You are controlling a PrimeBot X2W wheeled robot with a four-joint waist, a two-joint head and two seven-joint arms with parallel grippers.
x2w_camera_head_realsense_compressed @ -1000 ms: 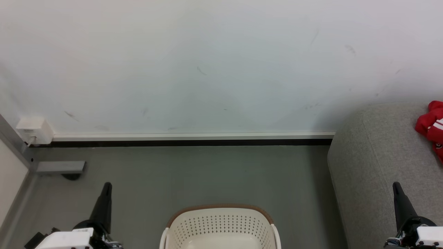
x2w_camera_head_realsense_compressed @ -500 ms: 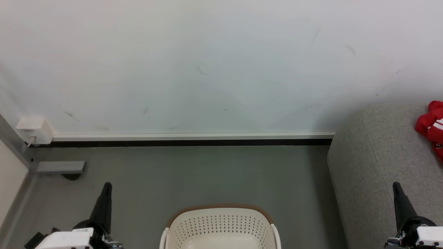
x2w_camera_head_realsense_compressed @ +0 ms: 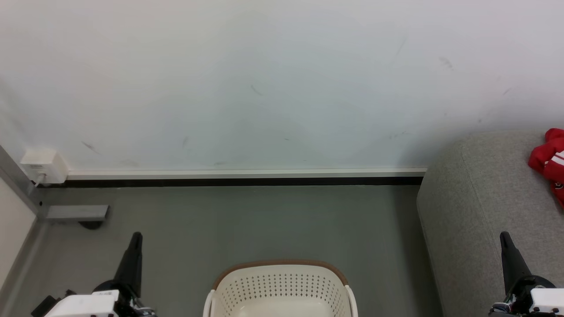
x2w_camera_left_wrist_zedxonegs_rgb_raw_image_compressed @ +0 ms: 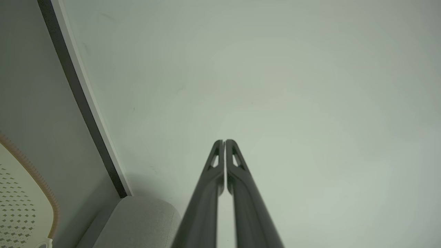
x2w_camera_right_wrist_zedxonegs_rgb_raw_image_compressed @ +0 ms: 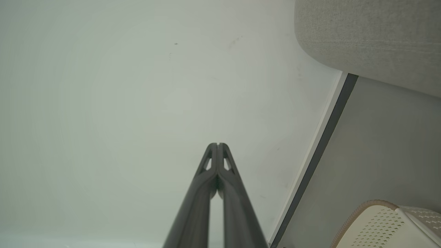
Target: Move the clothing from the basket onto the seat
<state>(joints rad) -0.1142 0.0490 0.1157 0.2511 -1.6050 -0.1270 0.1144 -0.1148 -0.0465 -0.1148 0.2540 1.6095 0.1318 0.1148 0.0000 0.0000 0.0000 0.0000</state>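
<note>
The cream basket [x2w_camera_head_realsense_compressed: 282, 288] with a brown rim stands on the floor at the bottom centre of the head view; the part of its inside that shows holds nothing. Red and white clothing [x2w_camera_head_realsense_compressed: 550, 162] lies on the grey seat [x2w_camera_head_realsense_compressed: 484, 207] at the far right edge. My left gripper [x2w_camera_head_realsense_compressed: 135, 237] points up at the lower left, shut and holding nothing. My right gripper [x2w_camera_head_realsense_compressed: 503, 237] points up at the lower right in front of the seat, also shut and holding nothing. In the wrist views the left gripper [x2w_camera_left_wrist_zedxonegs_rgb_raw_image_compressed: 224, 142] and right gripper [x2w_camera_right_wrist_zedxonegs_rgb_raw_image_compressed: 217, 144] face the white wall, fingertips together. The basket's rim [x2w_camera_right_wrist_zedxonegs_rgb_raw_image_compressed: 361, 210] and the seat [x2w_camera_right_wrist_zedxonegs_rgb_raw_image_compressed: 372, 41] also show in the right wrist view.
A white wall with a white and black skirting [x2w_camera_head_realsense_compressed: 242, 176] runs behind the grey floor [x2w_camera_head_realsense_compressed: 264, 220]. A white wall box with a cable [x2w_camera_head_realsense_compressed: 43, 166] and a grey bracket [x2w_camera_head_realsense_compressed: 77, 213] sit at the far left.
</note>
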